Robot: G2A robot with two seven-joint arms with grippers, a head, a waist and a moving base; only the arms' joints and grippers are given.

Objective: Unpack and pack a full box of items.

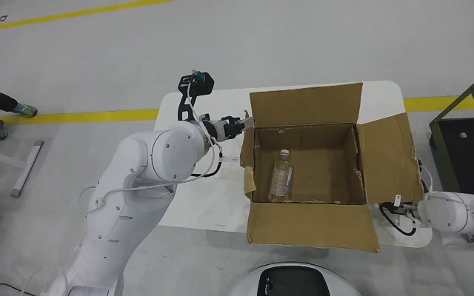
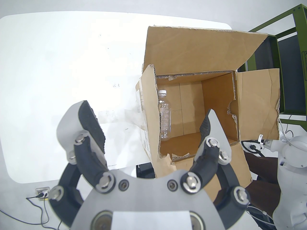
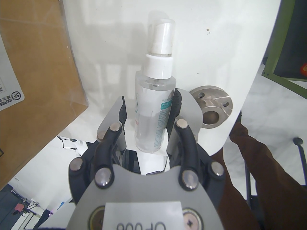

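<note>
Cardboard box point(image 1: 304, 107) stands open on the surface point(image 1: 211, 207), one clear bottle point(image 1: 281, 175) inside. The left claw point(image 2: 148, 107) hangs spread at its torn wall. It should probably drop straight in, clear of the flaps. The right claw point(image 3: 150, 95) brackets a spray bottle point(image 3: 153, 82) beside a flange point(image 3: 212, 107). Whether it pinches, I cannot tell.

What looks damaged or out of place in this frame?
The cardboard box is battered: its rim and flap edges are torn ragged, and one side flap is creased. A lone clear plastic bottle lies flat on the box floor. Nothing looks spilled.
</note>
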